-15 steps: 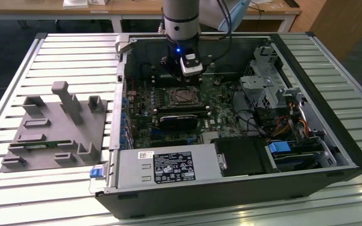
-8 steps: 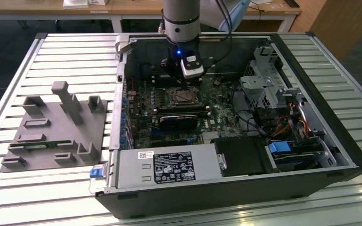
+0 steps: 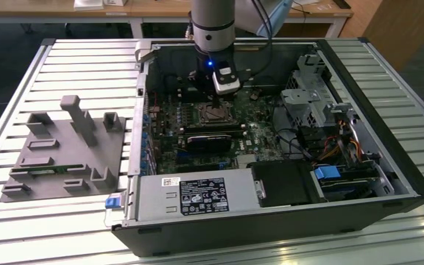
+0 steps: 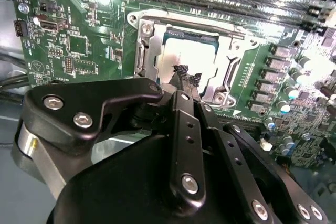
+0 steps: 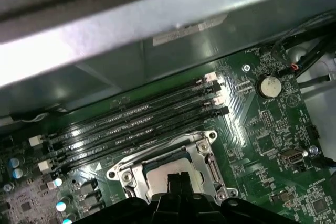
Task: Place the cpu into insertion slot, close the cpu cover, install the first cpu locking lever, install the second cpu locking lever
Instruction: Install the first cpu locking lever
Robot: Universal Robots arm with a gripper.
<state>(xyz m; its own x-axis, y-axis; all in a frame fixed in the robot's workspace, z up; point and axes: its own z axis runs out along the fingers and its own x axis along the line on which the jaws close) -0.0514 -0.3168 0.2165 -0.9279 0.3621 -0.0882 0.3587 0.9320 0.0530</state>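
Observation:
The cpu (image 4: 191, 51), a pale silver square, lies in the insertion slot (image 3: 213, 113) on the green motherboard inside the open computer case. The cpu cover (image 4: 146, 59), a silver frame plate, lies flat around the chip, whose face shows through the cut-out. My gripper (image 4: 186, 77) hangs just above the slot, its black fingers pressed together, shut with nothing between them. In the first wrist view the fingertips of my gripper (image 5: 178, 179) overlap the cpu (image 5: 157, 174) and the cover (image 5: 202, 156). I cannot tell how the locking levers stand. In the exterior view my gripper (image 3: 216, 99) points down at the slot.
Long black memory slots (image 5: 136, 119) run beside the socket. A black heatsink block (image 3: 208, 144) and a grey power supply (image 3: 197, 196) sit nearer the case front. A drive cage (image 3: 308, 94) and cables are on the exterior view's right. A grey fixture (image 3: 64, 149) stands on the slatted table.

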